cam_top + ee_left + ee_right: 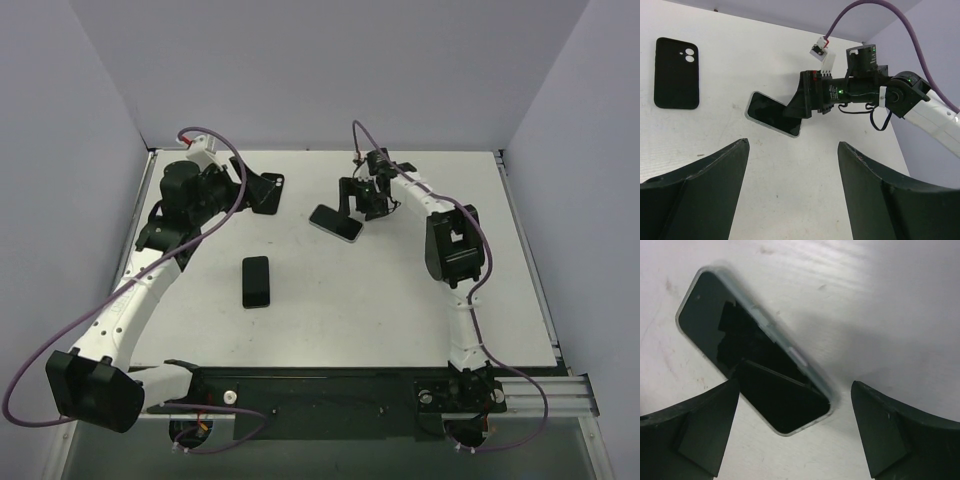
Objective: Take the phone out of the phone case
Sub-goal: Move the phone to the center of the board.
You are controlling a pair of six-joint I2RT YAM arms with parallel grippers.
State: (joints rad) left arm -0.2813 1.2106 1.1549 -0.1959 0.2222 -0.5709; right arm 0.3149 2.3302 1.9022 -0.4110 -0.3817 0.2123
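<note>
The phone (336, 222), dark screen up with a light silver rim, lies bare on the white table right of centre. It also shows in the left wrist view (774, 114) and the right wrist view (755, 365). The empty black phone case (256, 282) lies flat apart from it, nearer the back; in the left wrist view (676, 72) its camera cut-outs show. My right gripper (362, 203) is open, hovering just above the phone's far end (795, 390), holding nothing. My left gripper (265, 190) is open and empty at the back left (792, 145), away from both.
The white table (400, 300) ends at a raised edge on the right and a black base rail (330, 395) at the front. Purple cables loop off both arms. Grey walls close in the back and sides.
</note>
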